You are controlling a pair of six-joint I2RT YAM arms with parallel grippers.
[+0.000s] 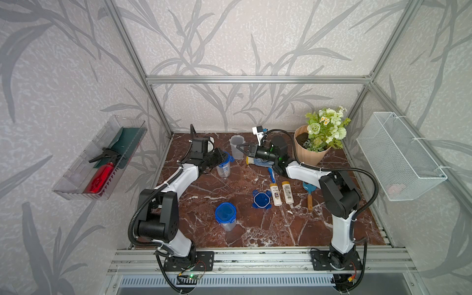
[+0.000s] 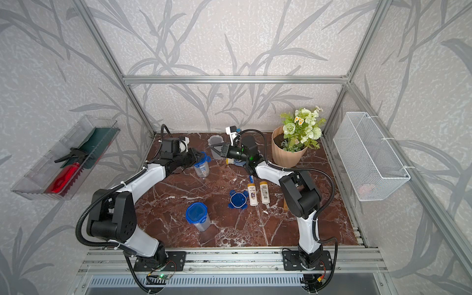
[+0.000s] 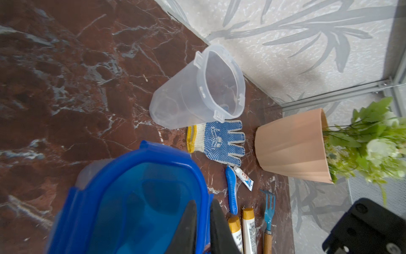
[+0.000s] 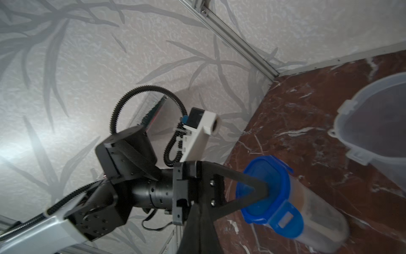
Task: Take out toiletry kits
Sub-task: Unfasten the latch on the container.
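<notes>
Apparently after the kit inside, the left tool (image 4: 265, 190), jaws nearly together, grip unclear, meets the blue lid (image 4: 257, 171) of the lidded cup (image 1: 223, 169); the right tool (image 1: 238, 147), closed and empty, hovers upper centre.

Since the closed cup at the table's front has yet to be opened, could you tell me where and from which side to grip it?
Probably the clear wall of the cup just below its blue lid, coming in level from the side: it stands upright with nothing nearby, and the lid's clips jut wider than the body, so a top grip would likely slip.
</notes>
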